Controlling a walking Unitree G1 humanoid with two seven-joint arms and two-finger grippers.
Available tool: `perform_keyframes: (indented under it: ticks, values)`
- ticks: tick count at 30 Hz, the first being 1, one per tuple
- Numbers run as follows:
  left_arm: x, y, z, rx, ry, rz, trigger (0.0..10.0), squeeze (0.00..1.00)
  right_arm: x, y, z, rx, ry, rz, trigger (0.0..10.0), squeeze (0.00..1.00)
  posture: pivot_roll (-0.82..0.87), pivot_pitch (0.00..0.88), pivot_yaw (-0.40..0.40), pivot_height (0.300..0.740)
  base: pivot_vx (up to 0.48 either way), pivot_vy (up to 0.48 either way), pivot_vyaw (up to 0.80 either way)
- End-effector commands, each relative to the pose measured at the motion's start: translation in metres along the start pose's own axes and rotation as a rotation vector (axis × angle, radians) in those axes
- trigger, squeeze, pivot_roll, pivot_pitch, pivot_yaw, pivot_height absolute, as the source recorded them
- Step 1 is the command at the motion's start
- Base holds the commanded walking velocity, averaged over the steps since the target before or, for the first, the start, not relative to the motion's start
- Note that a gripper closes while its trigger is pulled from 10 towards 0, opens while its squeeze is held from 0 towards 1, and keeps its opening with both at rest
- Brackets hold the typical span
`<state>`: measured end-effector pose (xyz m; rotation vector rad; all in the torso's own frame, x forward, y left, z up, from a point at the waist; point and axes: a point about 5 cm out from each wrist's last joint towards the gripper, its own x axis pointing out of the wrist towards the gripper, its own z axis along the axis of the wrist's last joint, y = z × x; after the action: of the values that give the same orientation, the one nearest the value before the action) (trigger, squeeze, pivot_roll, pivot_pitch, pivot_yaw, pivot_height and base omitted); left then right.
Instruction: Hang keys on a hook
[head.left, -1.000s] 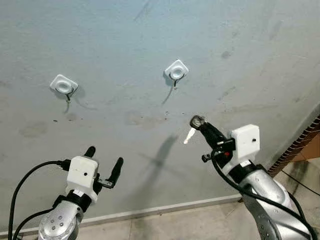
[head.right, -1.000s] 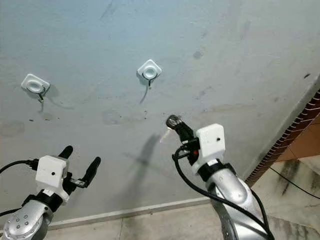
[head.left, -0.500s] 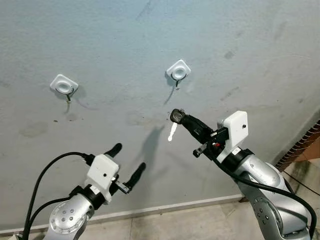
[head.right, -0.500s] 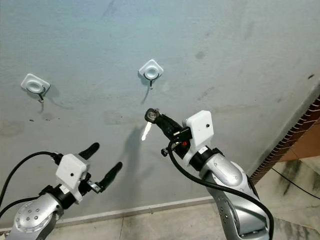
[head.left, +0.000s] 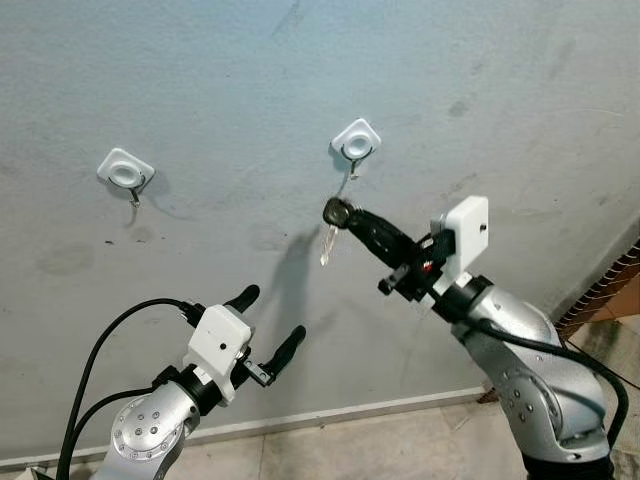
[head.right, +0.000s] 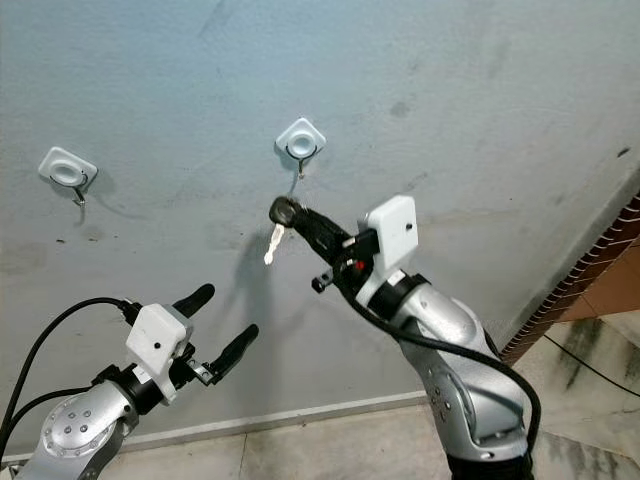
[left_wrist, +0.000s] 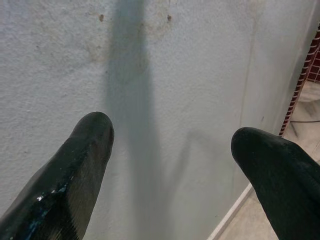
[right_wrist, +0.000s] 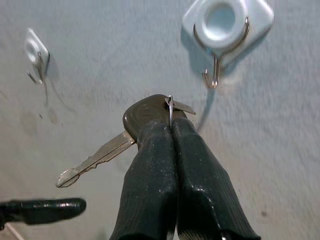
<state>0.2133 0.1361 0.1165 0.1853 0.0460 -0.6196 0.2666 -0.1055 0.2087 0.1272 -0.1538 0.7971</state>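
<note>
Right hand (head.left: 340, 214) was raised toward the wall (head.left: 520, 90), fingers pinched tight together on the dark head of the key (head.left: 329, 232). The silver blade dangled below the fingertips, and a thin key ring (right_wrist: 170, 111) stood up at the pinch point in the right wrist view. The key sat just below the centre hook (head.left: 354, 150), slightly to its left, close but not touching: the metal hook tip (right_wrist: 214, 75) was bare, nothing hung on it. A second hook (head.left: 127, 172) further left on the wall was bare too. Left hand (head.left: 268, 328) was low and well apart from the key, fingers spread wide and empty, pointed at blank wall, looking idle. Progress judged: grasp and lift done, approach mostly done, hanging not yet done. What looked left was to bring the ring up over the hook tip, lower it on, let go and back off. Ring was small and seen edge-on to the hook, so lining it up would probably be the fiddly part, and a miss could drop the key to the floor (head.left: 400, 440).
</note>
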Motion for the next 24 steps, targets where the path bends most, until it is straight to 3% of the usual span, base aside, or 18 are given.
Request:
perform_keyframes:
  ticks: [1,24]
  values:
    - [-0.003,0.001,0.003,0.007,-0.002,0.001,10.0,0.0,0.0,-0.002,0.001,0.002,0.004,0.013,10.0,0.0,0.07,0.077,0.044,0.74,0.0,0.0,0.0]
    - [-0.002,0.003,-0.015,-0.003,0.027,0.001,10.0,0.0,0.009,-0.009,0.013,0.013,-0.05,0.013,10.0,0.0,0.07,0.082,0.048,0.74,0.0,0.0,0.0]
